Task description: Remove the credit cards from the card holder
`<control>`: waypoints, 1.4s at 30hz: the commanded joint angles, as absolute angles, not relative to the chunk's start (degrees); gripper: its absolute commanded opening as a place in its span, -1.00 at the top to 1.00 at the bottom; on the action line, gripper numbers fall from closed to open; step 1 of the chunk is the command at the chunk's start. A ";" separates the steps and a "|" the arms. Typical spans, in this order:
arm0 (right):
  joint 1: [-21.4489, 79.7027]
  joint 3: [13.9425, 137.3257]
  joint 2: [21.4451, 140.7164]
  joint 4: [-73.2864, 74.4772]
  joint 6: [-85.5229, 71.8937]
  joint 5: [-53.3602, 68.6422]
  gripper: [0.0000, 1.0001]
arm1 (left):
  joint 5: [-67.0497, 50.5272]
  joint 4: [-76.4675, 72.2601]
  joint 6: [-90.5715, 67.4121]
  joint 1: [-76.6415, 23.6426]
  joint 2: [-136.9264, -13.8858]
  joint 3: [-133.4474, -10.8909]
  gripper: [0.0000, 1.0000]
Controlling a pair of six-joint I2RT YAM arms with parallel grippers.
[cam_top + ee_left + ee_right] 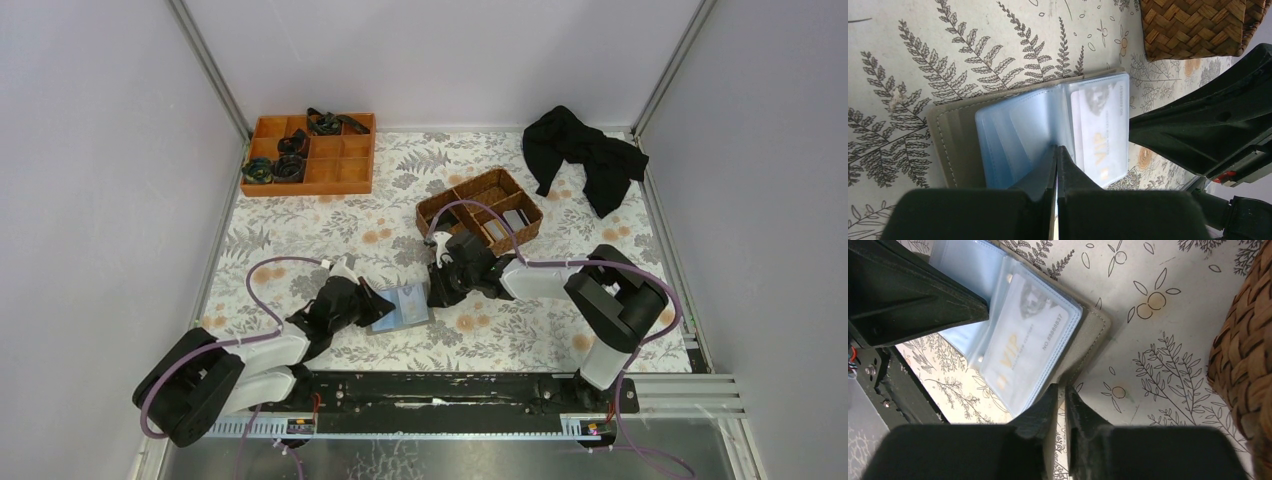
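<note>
— How far along are you?

— Partway, I'd say. Some credit cards (pixel 516 219) lie in the compartments of the wicker basket (pixel 520 191), so I count those as done. The card holder (pixel 403 306) lies open on the table (pixel 300 230) between my two arms. One pale VIP card (pixel 1023 335) sits in a clear pocket on its right-hand side.

— Anything else inside?

— From my left wrist the other sleeves (pixel 1018 130) look empty. They are cloudy and stacked, though, so I can't be sure.

— And your hands?

— My left gripper (pixel 1056 149) has its fingers pressed together. The tips are down on the sleeves by the centre fold, and I take that as pinning the holder flat. My right gripper (pixel 1062 388) is at the holder's outer edge, just beside the corner of the VIP card. Its fingers are nearly together with only a sliver between them. I can't tell whether they have caught the card, the plastic, or nothing.

— What's left?

— In my judgement, drawing that card clear of its pocket, then checking the remaining leaves.
</note>
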State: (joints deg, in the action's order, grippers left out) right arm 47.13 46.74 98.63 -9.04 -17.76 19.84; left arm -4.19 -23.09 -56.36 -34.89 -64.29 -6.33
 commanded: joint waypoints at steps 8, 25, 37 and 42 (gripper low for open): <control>48.98 49.79 91.82 -9.80 -18.53 21.87 0.43 | -6.06 -22.91 -53.68 -35.09 -67.62 -6.19 1.00; 50.02 50.86 94.97 -8.49 -18.08 19.69 -0.01 | -6.42 -22.07 -53.70 -35.07 -66.48 -5.73 1.00; 49.81 49.45 97.15 -10.57 -18.66 19.35 -0.09 | -6.03 -21.10 -53.70 -35.07 -65.28 -5.19 1.00; 49.35 48.89 95.91 -10.08 -18.67 18.30 -0.15 | -6.19 -21.16 -53.45 -35.07 -65.97 -5.49 1.00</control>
State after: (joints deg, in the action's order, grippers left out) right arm 49.71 48.88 97.56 -9.45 -18.50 19.99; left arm -6.15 -24.47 -55.31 -34.89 -65.34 -6.35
